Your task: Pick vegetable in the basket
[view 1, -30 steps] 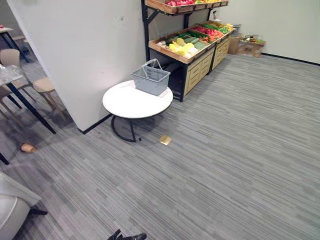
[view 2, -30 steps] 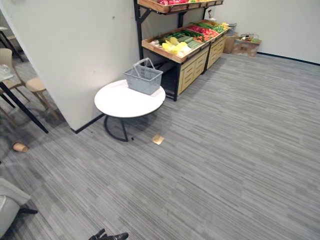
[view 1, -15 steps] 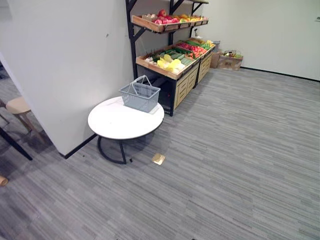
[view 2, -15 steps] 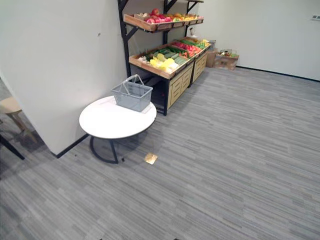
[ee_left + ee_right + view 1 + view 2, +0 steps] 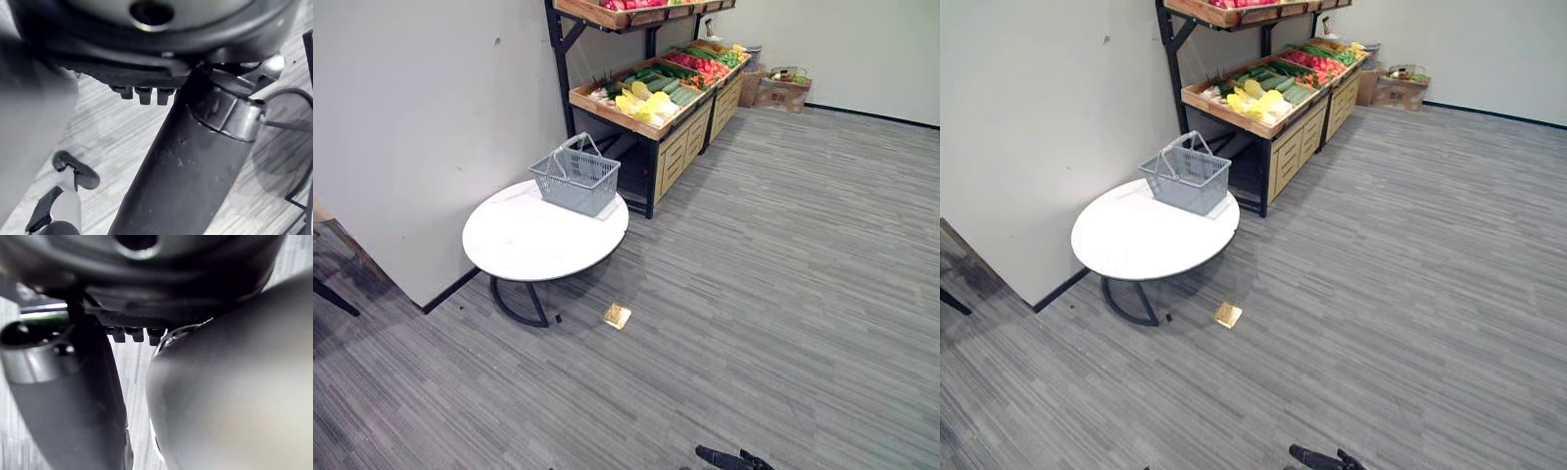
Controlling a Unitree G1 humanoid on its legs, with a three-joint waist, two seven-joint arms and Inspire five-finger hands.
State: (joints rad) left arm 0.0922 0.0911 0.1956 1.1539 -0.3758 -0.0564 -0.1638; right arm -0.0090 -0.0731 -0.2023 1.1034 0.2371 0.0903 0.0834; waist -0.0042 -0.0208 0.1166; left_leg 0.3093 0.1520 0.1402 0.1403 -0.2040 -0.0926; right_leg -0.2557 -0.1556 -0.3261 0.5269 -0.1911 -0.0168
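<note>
I see my left hand from very close in its wrist view, dark palm edge-on, hanging low at my side. How it is set I can't tell. My right hand shows the same way in its own wrist view, hanging low too — equally unreadable from here

You'll find the grey mesh basket standing upright at the far edge of the round white table, its handles raised above it. The vegetables lie in the wooden shelf tray just beyond: yellow ones nearest the basket, green ones behind them, and red ones farther back.
</note>
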